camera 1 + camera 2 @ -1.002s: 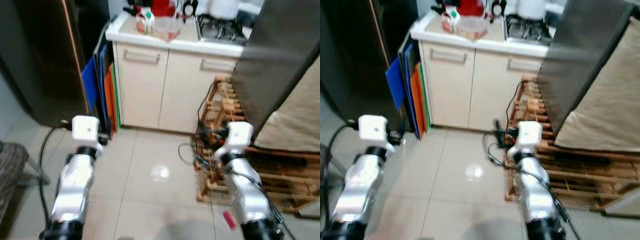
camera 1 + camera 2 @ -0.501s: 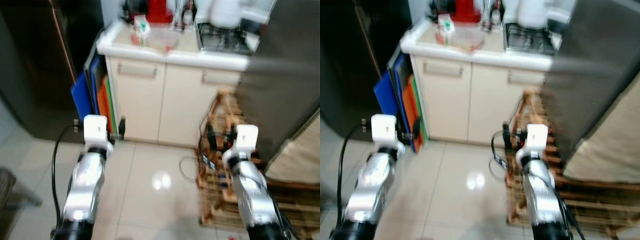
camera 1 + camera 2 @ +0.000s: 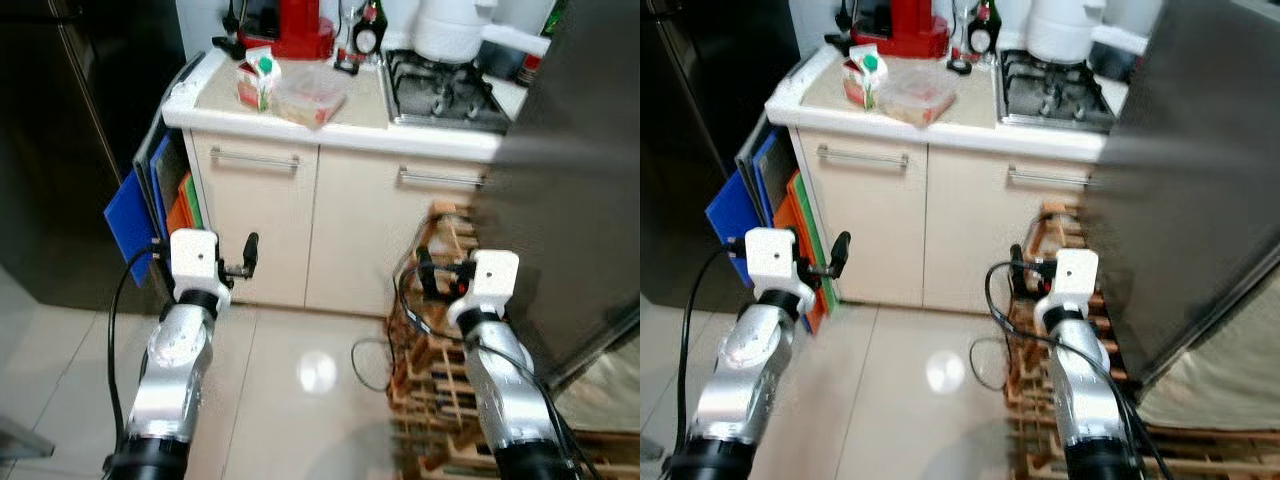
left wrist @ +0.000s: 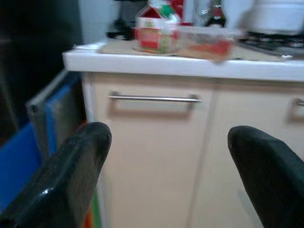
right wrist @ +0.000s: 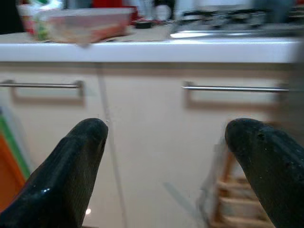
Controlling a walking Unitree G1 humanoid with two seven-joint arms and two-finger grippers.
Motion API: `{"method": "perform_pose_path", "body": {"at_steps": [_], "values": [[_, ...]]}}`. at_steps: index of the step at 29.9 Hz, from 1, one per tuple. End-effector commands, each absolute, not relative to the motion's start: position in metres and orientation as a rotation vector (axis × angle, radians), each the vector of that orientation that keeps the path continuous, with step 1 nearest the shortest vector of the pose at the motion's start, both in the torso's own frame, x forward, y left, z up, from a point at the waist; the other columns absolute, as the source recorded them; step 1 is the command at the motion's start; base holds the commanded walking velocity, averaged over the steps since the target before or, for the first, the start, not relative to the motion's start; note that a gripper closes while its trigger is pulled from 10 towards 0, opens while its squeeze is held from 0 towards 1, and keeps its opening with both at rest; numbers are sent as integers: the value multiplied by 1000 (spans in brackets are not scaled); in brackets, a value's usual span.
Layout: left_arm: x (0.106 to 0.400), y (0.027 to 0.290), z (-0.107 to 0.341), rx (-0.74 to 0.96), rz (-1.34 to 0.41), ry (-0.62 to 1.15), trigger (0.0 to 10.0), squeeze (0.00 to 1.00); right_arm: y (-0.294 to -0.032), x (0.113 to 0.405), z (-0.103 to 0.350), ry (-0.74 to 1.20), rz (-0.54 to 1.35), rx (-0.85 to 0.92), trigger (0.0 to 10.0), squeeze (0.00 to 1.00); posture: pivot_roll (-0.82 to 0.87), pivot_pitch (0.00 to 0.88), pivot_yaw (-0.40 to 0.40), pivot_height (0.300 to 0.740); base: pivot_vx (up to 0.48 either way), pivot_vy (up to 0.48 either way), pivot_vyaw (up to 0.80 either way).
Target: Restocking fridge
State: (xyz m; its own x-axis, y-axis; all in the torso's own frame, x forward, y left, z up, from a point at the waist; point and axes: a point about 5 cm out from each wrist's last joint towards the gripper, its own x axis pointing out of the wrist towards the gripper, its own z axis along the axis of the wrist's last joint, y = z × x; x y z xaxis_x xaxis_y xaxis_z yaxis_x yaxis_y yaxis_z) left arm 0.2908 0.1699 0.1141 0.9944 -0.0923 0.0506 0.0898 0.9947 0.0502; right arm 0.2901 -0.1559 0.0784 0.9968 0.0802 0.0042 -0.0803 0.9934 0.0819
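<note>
Restock: early, nothing picked | milk carton (image 3: pixel 256 81), food tub (image 3: pixel 309 97) wait on worktop (image 3: pixel 360 110) | left gripper (image 4: pixel 168 178), right gripper (image 5: pixel 175 171) jaws spread, empty, below worktop

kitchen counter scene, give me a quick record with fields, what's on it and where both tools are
counter: white top over two cream cabinet doors with bar handles
milk carton: upright, near the counter's left end
food container: clear, lidded, beside the carton, red contents
stove: gas hob, right part of the counter
left tool: open, empty, held low, facing the left cabinet door
right tool: open, empty, held low, facing the cabinet doors
boards: blue and orange, leaning left of the cabinet
</note>
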Motion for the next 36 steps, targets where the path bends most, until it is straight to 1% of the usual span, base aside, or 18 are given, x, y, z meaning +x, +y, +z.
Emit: {"method": "perform_pose_path", "body": {"at_steps": [1,11,15,19,23,27,36], "values": [[293,171,117,53,-90,-58,10000,1000,-152,293,84,-24,98,76,10000,0,46,0,-37,740,469,0,0],[293,177,118,80,-80,-65,10000,1000,-149,293,82,-17,115,87,10000,0,49,0,-46,740,469,0,0],[292,172,116,108,-105,-70,10000,1000,-144,294,87,-46,139,90,10000,0,45,0,-46,740,469,0,0],[292,170,121,86,-106,-95,10000,1000,-149,293,94,-86,94,102,10000,0,45,0,-44,740,469,0,0],[282,181,111,27,-53,-45,10000,1000,-155,285,86,-54,97,81,10000,0,46,0,-49,740,469,0,0],[280,181,109,27,-48,-40,10000,1000,-156,284,86,-50,97,78,10000,0,50,0,-53,740,469,0,0],[286,174,138,107,-107,-150,10000,1000,-156,289,95,-81,87,71,10000,0,56,0,-60,740,480,0,0]]}}
